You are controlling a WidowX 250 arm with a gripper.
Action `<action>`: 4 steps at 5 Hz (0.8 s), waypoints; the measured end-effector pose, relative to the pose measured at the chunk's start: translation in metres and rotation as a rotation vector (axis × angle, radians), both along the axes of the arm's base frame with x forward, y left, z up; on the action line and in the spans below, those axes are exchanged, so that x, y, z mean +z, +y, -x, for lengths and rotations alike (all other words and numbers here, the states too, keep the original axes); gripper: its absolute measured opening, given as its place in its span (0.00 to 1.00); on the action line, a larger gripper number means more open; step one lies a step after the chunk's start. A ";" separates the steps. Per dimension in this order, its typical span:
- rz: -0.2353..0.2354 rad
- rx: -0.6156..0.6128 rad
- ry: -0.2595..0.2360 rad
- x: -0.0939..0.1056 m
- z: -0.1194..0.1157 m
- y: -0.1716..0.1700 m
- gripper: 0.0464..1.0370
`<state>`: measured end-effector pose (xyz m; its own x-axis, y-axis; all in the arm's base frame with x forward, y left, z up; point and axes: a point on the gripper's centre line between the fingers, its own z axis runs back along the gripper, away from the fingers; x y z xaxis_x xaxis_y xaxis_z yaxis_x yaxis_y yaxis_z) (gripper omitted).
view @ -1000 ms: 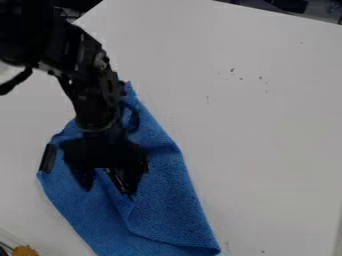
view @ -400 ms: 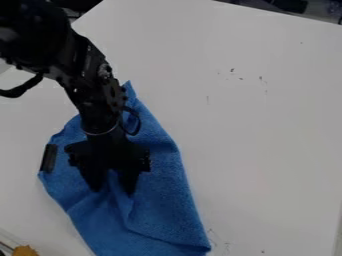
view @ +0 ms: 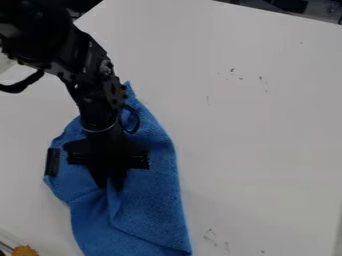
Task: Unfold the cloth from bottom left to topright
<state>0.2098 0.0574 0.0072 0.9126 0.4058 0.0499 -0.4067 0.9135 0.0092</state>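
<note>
While blue cloth (view: 157, 200) lies creased on tbl (view: 267, 125) | end effector (view: 110, 188) nearly closed, pinching it btwn 2 tips

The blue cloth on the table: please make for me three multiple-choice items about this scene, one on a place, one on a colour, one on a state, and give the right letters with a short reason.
1. Where is the claw?
A) Over the cloth
B) At the top right corner of the view
C) Beyond the right edge of the cloth

2. Which colour is the cloth?
A) Red
B) Blue
C) Yellow

3. How does the cloth lie?
A) Spread fully flat
B) Rolled into a tight tube
C) Creased, with a ridge pinched in the claw

Right letters:
1. A: blue fabric shows on both sides of the claw.
2. B: it is plainly blue against the whitish table.
3. C: folds run down from the claw, where the fabric is bunched.
</note>
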 end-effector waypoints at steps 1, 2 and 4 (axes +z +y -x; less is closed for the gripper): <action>-0.004 0.021 -0.004 0.002 0.003 0.000 0.50; -0.005 0.023 -0.004 0.004 0.003 0.000 0.81; -0.006 0.005 0.009 0.004 0.004 0.001 0.97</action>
<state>0.2056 0.0584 0.0113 0.9110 0.4100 0.0439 -0.4111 0.9114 0.0183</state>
